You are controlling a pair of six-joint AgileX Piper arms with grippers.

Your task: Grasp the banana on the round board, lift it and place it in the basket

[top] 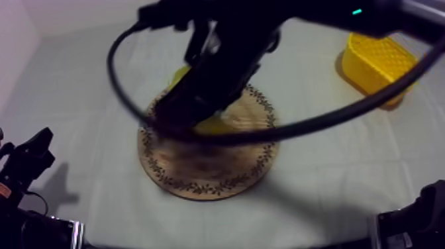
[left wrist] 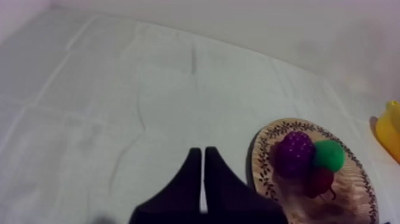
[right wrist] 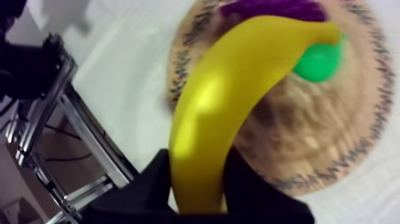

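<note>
My right gripper [right wrist: 199, 179] is shut on the yellow banana [right wrist: 220, 101], gripping it near one end over the round wooden board [right wrist: 333, 137]. Beyond the banana lie the purple grapes [right wrist: 274, 9] and the green pear [right wrist: 318, 59]. From above, my right arm hangs over the board [top: 205, 165] and covers part of it; bits of the banana [top: 215, 124] show beside it. The yellow basket [top: 377, 63] stands at the far right. My left gripper [left wrist: 202, 179] is shut on nothing, over bare cloth beside the board [left wrist: 357, 196], where grapes [left wrist: 294, 152], pear [left wrist: 329, 155] and a small red fruit [left wrist: 318, 179] sit.
The table's edge and a metal frame [right wrist: 53, 113] lie close beside the board in the right wrist view. My left arm [top: 30, 159] rests low at the left. Open cloth stretches between the board and the basket [left wrist: 390, 128].
</note>
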